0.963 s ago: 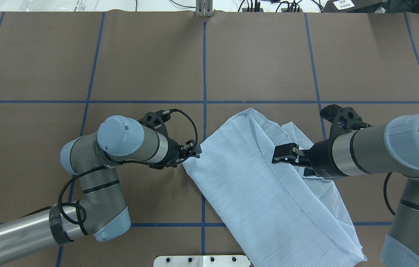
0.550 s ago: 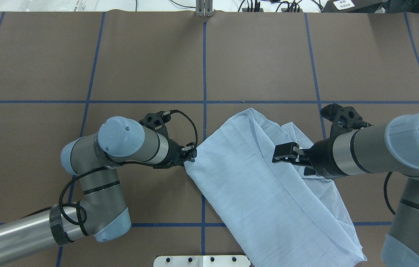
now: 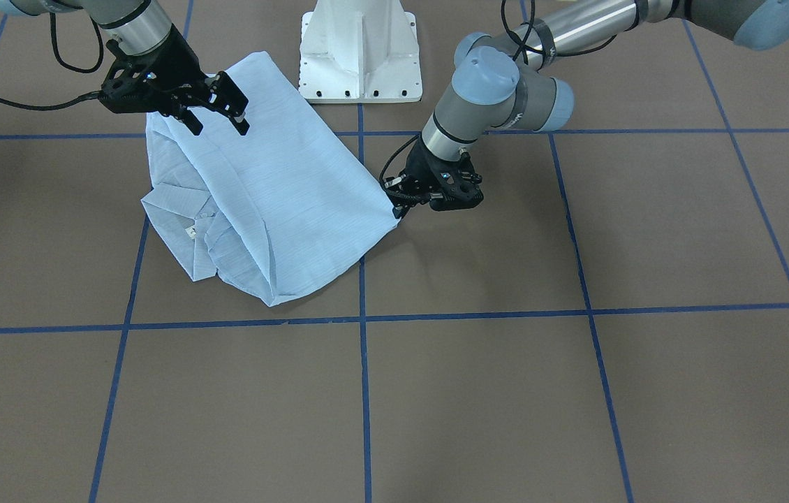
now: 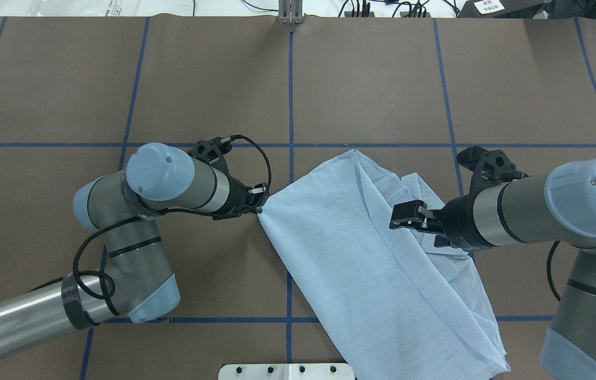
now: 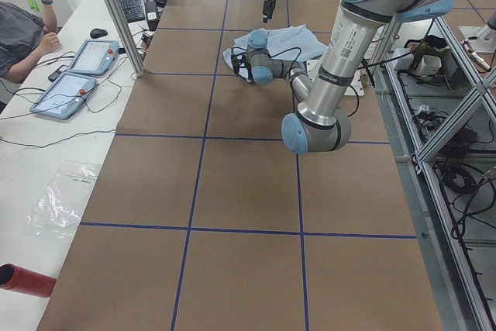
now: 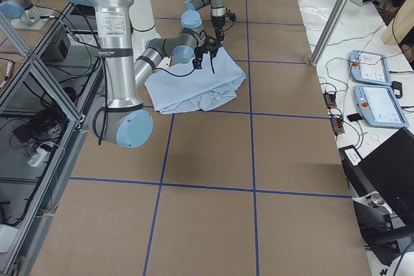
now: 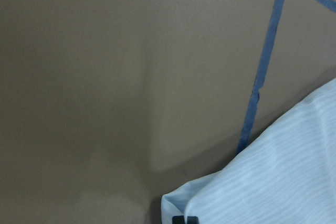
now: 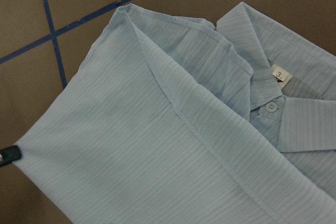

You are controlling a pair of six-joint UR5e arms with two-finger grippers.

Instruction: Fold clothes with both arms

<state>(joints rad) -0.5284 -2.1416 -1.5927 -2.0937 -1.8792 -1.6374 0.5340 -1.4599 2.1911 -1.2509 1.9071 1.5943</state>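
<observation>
The pale blue striped shirt (image 4: pixel 361 258) lies partly folded on the brown table, right of centre; it also shows in the front view (image 3: pixel 283 188). Its collar, white neck label (image 8: pixel 282 73) and a button (image 8: pixel 270 108) face up on its right side. My left gripper (image 4: pixel 260 205) is shut on the shirt's left corner, low at the table (image 3: pixel 398 206); the left wrist view shows that corner (image 7: pixel 210 203). My right gripper (image 4: pixel 401 217) is open and hovers over the shirt's fold near the collar (image 3: pixel 220 115), holding nothing.
The white pedestal base (image 3: pixel 359 49) stands at the near table edge beside the shirt's lower part. Blue tape lines (image 4: pixel 290 95) grid the table. Tablets (image 5: pixel 77 75) and a seated person are beyond the far edge.
My left gripper has moved left and slightly away from the robot with the shirt's corner, drawing that edge taut. The right gripper has barely moved.
</observation>
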